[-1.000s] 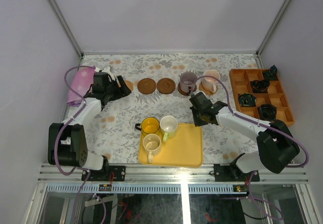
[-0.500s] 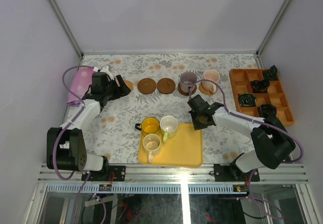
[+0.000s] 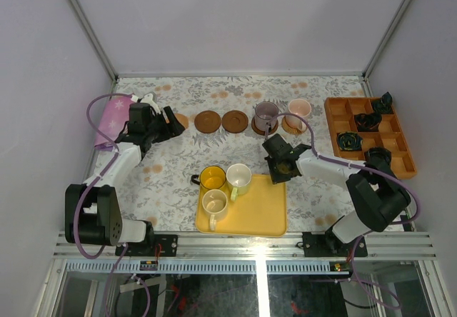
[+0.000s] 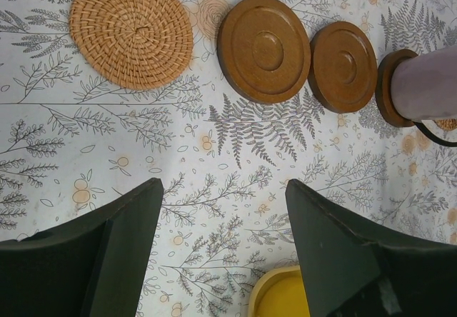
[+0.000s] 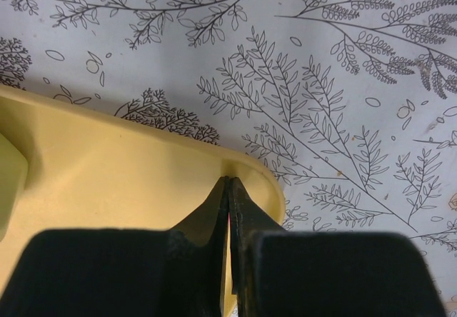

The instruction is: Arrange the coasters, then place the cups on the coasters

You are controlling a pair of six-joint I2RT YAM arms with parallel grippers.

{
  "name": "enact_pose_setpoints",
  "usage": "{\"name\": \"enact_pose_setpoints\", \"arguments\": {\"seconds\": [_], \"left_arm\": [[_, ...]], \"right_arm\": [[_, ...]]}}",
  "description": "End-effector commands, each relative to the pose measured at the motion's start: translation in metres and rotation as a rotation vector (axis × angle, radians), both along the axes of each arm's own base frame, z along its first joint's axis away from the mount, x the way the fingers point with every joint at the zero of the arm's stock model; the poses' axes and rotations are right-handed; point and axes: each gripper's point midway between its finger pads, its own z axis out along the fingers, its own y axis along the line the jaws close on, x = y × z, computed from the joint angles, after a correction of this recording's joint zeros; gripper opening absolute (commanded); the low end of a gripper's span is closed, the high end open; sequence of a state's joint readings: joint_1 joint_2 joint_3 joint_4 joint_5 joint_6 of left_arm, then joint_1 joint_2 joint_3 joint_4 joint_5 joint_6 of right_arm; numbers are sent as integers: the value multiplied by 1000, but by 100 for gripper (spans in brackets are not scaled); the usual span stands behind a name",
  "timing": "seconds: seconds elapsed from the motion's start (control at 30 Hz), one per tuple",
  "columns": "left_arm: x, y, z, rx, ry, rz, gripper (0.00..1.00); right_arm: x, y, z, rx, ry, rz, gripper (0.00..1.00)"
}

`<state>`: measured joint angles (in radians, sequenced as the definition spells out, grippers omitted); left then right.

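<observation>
The desk [image 3: 178, 174], covered in a fern-and-flower print, carries a yellow tray [image 3: 260, 210] at its 6 o'clock edge, an orange divided tray [image 3: 341, 110] at 3 o'clock and a pink bundle [image 3: 114, 121] at 9 o'clock. Three cups are packed closely in the yellow tray's 11 o'clock corner: a yellow cup [image 3: 213, 178], a first cream cup [image 3: 238, 177] and a second cream cup [image 3: 214, 203]. Toward 12 o'clock a row is laid out, from 9 to 3 o'clock: a woven coaster [image 4: 131, 30], a first dark coaster [image 3: 208, 121] and a second dark coaster [image 3: 234, 121], all three bare, then a grey-purple cup [image 3: 266, 113] set on a third dark coaster [image 3: 257, 127] and a pale pink cup [image 3: 298, 110] set on a tan coaster [image 3: 288, 126]. The left fingers [image 4: 121, 253] are held apart and empty near the woven coaster. The right fingers [image 5: 218, 220] are pressed together with nothing between them, above the yellow tray's 1 o'clock corner. Three cups are judged yet to be moved. If the right fingers are lowered while closed, the tray's rim could be caught and the tray dragged, and the cups jostled. Because the cups are crowded, a neighbour could be knocked or tipped when one is gripped. The light woven coaster could be nudged out of line by the left fingers. No brand, label or writing can be read anywhere.
</observation>
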<state>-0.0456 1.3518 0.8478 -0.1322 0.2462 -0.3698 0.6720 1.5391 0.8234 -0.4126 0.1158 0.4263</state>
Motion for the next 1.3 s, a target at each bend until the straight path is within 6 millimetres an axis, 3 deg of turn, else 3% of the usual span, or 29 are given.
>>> {"name": "enact_pose_setpoints", "arguments": {"seconds": [0.0, 1.07, 1.27], "left_arm": [[-4, -2, 1, 4, -4, -7, 70], [-3, -3, 2, 3, -5, -20, 70], [-2, -4, 2, 1, -4, -24, 70]], "right_arm": [[17, 8, 8, -2, -57, -12, 0], [46, 18, 10, -39, -105, -5, 0], [43, 18, 14, -32, -101, -2, 0]]}}
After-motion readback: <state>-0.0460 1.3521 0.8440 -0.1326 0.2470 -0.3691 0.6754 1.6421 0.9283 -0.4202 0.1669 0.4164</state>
